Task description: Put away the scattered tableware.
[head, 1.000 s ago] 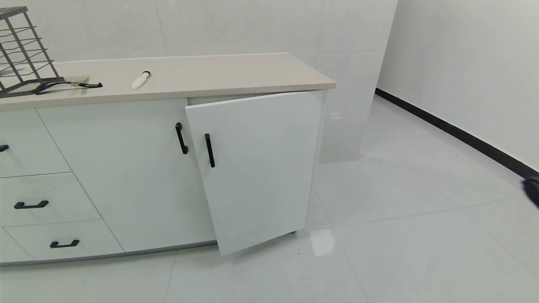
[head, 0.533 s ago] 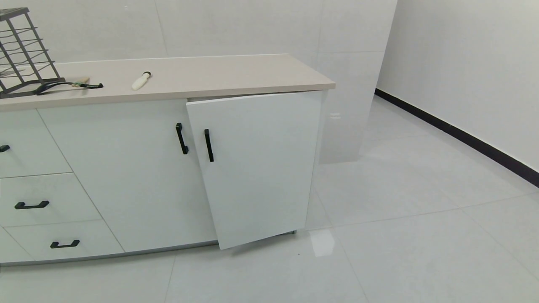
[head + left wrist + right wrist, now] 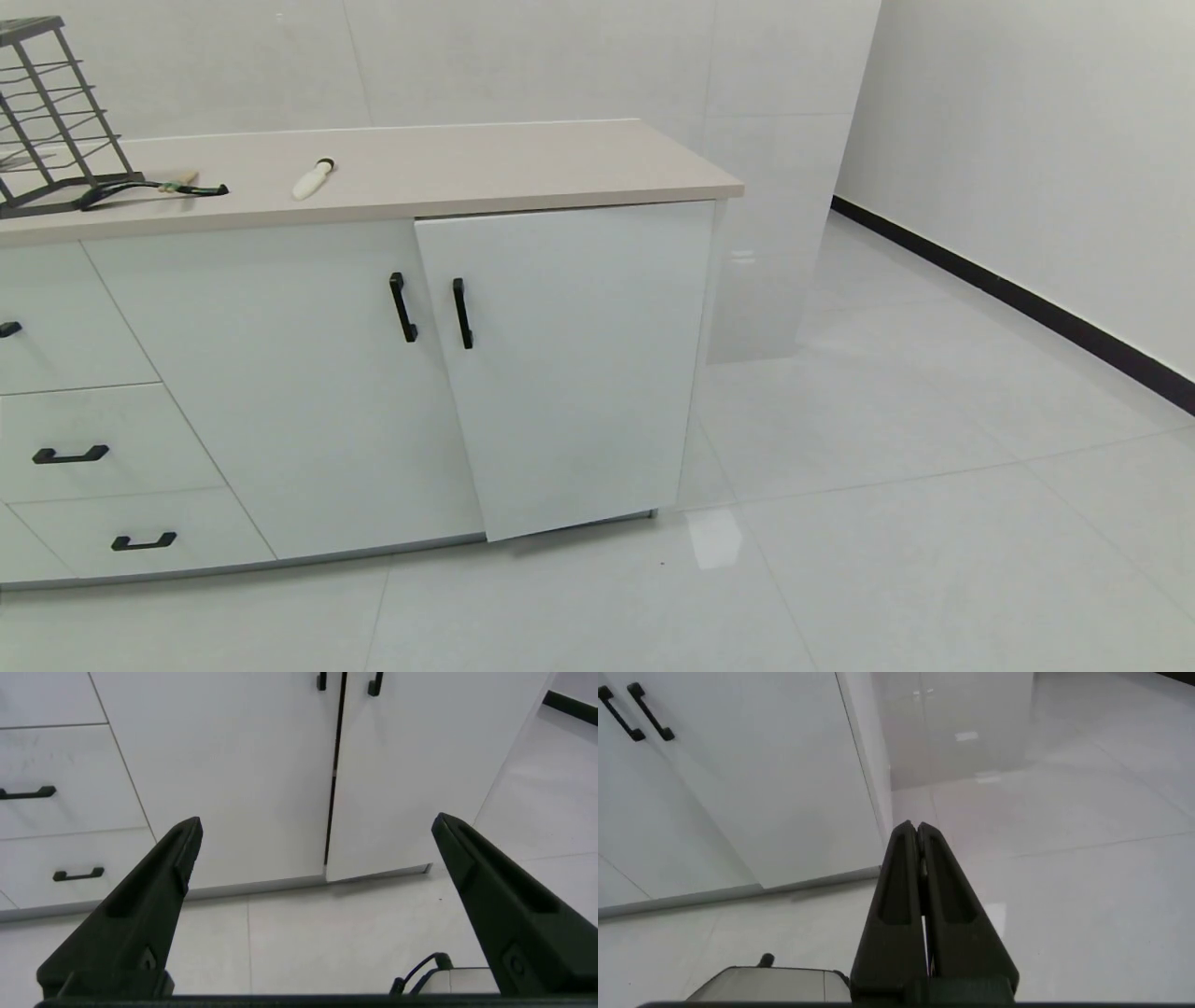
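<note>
On the beige countertop lie a white-handled utensil and a black-handled utensil, beside a dark wire rack at the far left. Below, the right cabinet door with a black handle stands slightly ajar. My left gripper is open and low, facing the cabinet doors with nothing between its fingers. My right gripper is shut and empty, low above the floor near the cabinet's right end.
Drawers with black handles sit at the cabinet's left. White tiled floor spreads open to the right, bounded by a wall with a black baseboard.
The right cabinet door has swung from partly open to nearly closed. A dark arm part at the head view's right edge has gone out of sight.
</note>
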Controlling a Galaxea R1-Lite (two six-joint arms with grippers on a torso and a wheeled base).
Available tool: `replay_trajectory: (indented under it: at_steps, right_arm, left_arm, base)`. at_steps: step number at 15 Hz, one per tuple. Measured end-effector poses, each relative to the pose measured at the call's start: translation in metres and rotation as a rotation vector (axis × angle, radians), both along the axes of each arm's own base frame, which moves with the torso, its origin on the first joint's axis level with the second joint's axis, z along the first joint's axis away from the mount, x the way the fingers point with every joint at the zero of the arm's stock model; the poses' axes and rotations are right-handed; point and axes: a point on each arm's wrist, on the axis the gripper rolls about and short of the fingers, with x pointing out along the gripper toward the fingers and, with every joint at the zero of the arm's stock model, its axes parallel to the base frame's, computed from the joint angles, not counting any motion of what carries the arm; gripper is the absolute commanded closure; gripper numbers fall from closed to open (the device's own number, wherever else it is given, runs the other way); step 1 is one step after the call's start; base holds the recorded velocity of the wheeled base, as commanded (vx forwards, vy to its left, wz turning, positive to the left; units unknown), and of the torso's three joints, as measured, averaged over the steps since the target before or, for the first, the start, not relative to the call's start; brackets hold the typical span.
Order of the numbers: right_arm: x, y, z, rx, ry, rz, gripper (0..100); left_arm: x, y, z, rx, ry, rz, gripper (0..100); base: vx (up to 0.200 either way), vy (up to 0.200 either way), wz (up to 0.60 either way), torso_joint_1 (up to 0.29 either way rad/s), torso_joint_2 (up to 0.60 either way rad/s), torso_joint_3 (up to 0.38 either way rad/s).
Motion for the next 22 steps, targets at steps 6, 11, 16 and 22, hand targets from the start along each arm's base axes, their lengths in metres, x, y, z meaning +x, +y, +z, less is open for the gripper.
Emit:
replay_trajectory:
  at_steps: [6,11,16,22]
  right_arm:
    - [-0.007,0.002,-0.001,0.007,-0.078,-0.113,100]
    - [-0.010,-0.003,-0.003,-0.179,-0.069,-0.336,100]
    - [-0.010,-0.001,-0.002,-0.151,-0.104,-0.269,100]
    - [-0.009,0.001,-0.009,-0.160,-0.056,-0.140,100]
  left_arm:
    - [0.000,0.000,0.000,0.000,0.000,0.000,0]
    - [0.000,0.000,0.000,-0.005,-0.001,0.020,0]
    - [0.000,0.000,0.000,-0.003,-0.001,0.019,0]
    - [0.000,0.000,0.000,0.003,0.000,0.017,0]
  base:
    - [0.000,0.000,0.00,0.000,0.00,0.000]
    - [0.000,0.000,0.00,0.000,0.00,0.000]
    - [0.160,0.000,0.00,0.004,0.00,0.001]
    - [0.100,0.000,0.00,0.003,0.00,0.001]
